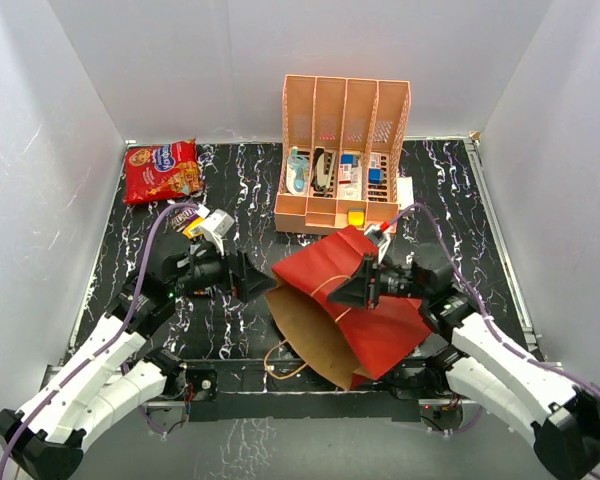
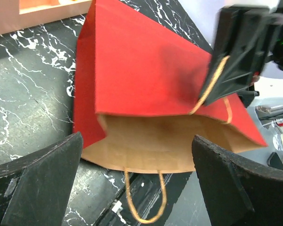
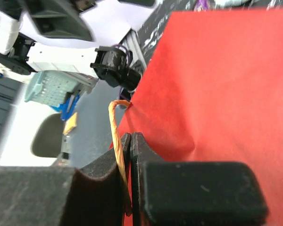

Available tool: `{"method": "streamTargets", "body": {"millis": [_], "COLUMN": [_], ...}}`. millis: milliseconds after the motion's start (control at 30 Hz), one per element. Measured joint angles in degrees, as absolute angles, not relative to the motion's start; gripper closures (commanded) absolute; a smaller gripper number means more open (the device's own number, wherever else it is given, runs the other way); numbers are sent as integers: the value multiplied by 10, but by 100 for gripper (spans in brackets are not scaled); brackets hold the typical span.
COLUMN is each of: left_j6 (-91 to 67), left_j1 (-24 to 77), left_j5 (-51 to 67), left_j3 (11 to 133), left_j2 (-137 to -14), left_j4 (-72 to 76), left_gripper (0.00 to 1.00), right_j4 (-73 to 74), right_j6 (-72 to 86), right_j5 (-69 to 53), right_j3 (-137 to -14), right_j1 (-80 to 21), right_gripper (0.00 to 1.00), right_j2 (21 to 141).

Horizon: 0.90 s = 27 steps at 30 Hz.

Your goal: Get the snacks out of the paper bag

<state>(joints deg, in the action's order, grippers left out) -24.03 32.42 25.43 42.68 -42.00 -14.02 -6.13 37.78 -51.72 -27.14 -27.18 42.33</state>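
The paper bag [image 1: 355, 300], red outside and brown inside, lies on its side with its mouth facing the near left. My right gripper [image 1: 352, 290] is shut on the bag's upper rim [image 3: 146, 117], and the twine handle [image 3: 115, 136] runs along its finger. My left gripper [image 1: 258, 278] is open and empty just in front of the mouth [image 2: 155, 141]. No snack shows in the part of the brown inside that I see. The lower handle [image 2: 141, 202] hangs loose. The large red cookie bag [image 1: 162, 170] lies on the table at the far left. Small packets [image 1: 185, 218] lie near my left wrist.
The peach slotted rack [image 1: 345, 150] with small blue-white items stands at the back, just beyond the bag. White walls close the table on three sides. The bag's mouth reaches the table's near edge [image 1: 280, 365].
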Motion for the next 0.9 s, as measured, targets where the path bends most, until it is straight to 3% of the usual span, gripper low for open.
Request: {"method": "streamTargets", "body": {"millis": [300, 533, 667, 833, 900], "left_j6": [-224, -304, -321, -272, -251], "left_j1": [326, 361, 484, 720, 768], "left_j5": [296, 367, 319, 145, 90], "left_j3": [418, 300, 234, 252, 247], "left_j2": [-383, -331, -326, -474, -520], "left_j4": [-149, -25, 53, 129, 162], "left_gripper": [2, 2, 12, 25, 34], "right_j4": [-48, 99, 143, 172, 181], "right_j6": [397, 322, 303, 300, 300], "right_j5": [-432, -342, -312, -301, -299], "right_j3": [-264, -356, -370, -370, -370], "right_j1": [-402, -401, -401, -401, -401], "right_gripper": [92, 92, 92, 92, 92], "right_j2": [501, 405, 357, 346, 346]}}
